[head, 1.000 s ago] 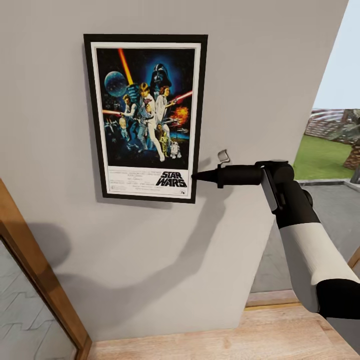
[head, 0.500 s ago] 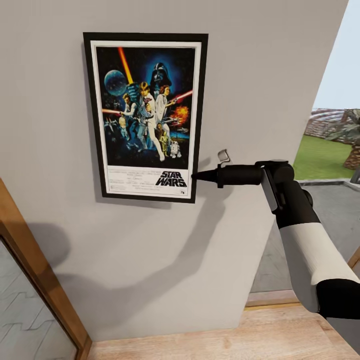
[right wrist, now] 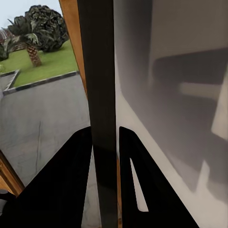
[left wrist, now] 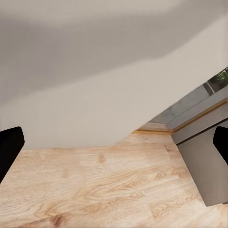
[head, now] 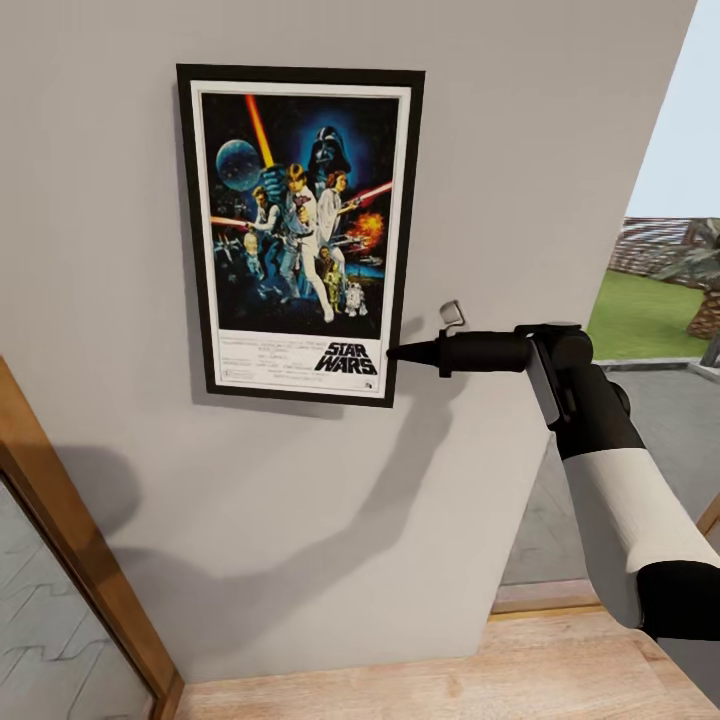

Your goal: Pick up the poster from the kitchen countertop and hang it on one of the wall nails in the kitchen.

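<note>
Poster (head: 300, 232): one, black-framed, upright against the grey wall (head: 300, 520), with the right gripper (head: 392, 352) pinching its lower right frame edge; in the right wrist view both fingers (right wrist: 71, 180) press the dark frame (right wrist: 100, 95) between them. One small metal part of the right gripper sticks out just right of the frame. Left gripper (left wrist: 114, 147) is spread wide over wooden floor (left wrist: 95, 190). Bare wall lies below and right of the poster.
</note>
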### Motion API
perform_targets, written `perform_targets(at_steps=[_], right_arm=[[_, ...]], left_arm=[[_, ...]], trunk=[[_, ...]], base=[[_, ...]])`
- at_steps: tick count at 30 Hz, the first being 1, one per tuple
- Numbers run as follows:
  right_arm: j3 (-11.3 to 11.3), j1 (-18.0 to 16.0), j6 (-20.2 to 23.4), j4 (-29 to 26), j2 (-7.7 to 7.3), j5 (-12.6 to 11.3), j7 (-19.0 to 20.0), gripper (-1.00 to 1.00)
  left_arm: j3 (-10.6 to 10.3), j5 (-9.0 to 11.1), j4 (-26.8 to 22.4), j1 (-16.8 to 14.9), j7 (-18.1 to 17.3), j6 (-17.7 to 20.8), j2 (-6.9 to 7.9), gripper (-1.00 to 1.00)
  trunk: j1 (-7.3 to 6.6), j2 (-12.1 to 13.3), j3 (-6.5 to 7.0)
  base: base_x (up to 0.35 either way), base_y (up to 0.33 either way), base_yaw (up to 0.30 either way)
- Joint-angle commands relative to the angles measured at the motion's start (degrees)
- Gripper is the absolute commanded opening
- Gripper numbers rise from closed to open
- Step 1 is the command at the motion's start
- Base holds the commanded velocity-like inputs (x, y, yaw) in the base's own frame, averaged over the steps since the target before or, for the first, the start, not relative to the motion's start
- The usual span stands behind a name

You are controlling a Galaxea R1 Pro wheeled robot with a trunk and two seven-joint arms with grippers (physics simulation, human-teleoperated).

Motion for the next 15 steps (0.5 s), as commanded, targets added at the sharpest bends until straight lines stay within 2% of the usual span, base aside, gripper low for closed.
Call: perform_targets(at_steps=[1, 15], right_arm=[[0.1, -0.1, 0.6, 0.0, -0.06, -0.5, -0.1, -1.00], [0.1, -0.1, 0.6, -0.1, -0.08, -0.1, -0.1, -1.00]], left_arm=[[-0.2, 0.3, 0.0, -0.1, -0.1, -0.3, 0.01, 1.00], [-0.2, 0.2, 0.0, -0.1, -0.1, -0.3, -0.06, 1.00]], trunk=[[0.04, -0.1, -0.14], [0.04, -0.1, -0.14]], base=[[0.000, 0.000, 0.000], [0.009, 0.000, 0.000]])
